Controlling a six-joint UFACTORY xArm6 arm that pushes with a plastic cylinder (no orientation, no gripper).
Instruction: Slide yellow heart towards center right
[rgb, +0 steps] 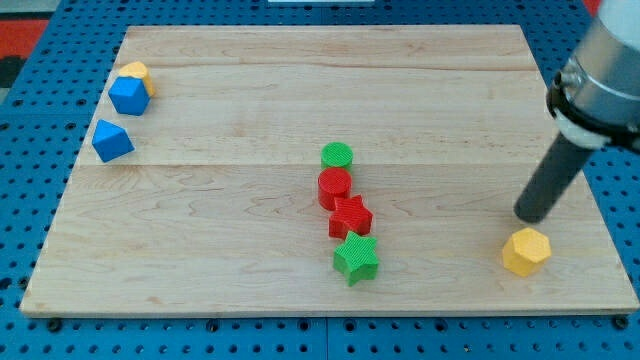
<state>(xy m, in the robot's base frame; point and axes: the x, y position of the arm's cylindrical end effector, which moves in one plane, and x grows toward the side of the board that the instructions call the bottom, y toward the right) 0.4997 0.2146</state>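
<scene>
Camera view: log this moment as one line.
my tip just above yellow block, view's lower right | second yellow block top left behind blue block | board centre: green-red column, untouched

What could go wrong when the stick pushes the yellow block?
My tip sits just above the yellow hexagonal block, which lies near the wooden board's bottom-right corner. A push from this side would likely send it down toward the bottom edge, maybe off the board. An off-centre push might also let the block spin and slip aside.
</scene>
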